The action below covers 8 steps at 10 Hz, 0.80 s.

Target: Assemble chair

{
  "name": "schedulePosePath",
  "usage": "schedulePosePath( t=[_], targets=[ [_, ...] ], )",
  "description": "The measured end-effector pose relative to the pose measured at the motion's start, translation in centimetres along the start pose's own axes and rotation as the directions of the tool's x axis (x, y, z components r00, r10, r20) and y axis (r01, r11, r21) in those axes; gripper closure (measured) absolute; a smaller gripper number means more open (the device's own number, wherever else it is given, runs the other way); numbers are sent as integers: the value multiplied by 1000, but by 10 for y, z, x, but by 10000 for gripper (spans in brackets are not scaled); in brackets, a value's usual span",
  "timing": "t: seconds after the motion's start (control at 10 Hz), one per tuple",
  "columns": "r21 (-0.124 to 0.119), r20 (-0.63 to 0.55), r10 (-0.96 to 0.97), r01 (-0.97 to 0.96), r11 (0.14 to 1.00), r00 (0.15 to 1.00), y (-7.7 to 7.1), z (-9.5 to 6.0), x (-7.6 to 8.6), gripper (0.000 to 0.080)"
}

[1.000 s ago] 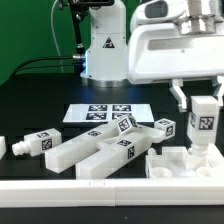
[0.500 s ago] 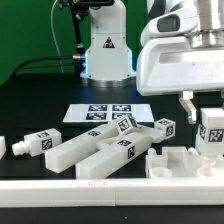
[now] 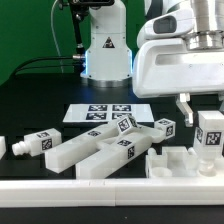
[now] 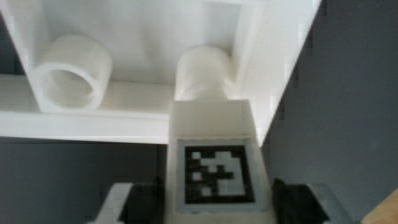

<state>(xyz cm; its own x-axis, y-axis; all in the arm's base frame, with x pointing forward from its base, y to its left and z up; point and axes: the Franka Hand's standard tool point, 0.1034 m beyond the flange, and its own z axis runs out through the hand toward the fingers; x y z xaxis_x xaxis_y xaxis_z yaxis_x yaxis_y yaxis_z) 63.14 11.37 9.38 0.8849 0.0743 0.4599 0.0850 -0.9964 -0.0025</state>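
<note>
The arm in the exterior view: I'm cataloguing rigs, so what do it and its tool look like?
The rounded white robot arm bears a dark triangular sticker on its base, with black cables trailing away. Its tool is a boxy white housing with pale fingers; the wrist view shows dark pads.

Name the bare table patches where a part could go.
Bare tabletop lies on the exterior view's left, between the marker board and the small tagged piece. Crowded: long bars, cube and seat frame, centre to that view's right.
</note>
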Motion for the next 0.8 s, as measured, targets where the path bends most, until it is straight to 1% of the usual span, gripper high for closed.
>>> schedulePosePath(
  t=[0.3,0.8],
  targets=[
    [0,-13,-2,2,1000,1000,-1,3,4,515],
    [-3,4,-5,5,1000,1000,-1,10,-4,515]
  ],
)
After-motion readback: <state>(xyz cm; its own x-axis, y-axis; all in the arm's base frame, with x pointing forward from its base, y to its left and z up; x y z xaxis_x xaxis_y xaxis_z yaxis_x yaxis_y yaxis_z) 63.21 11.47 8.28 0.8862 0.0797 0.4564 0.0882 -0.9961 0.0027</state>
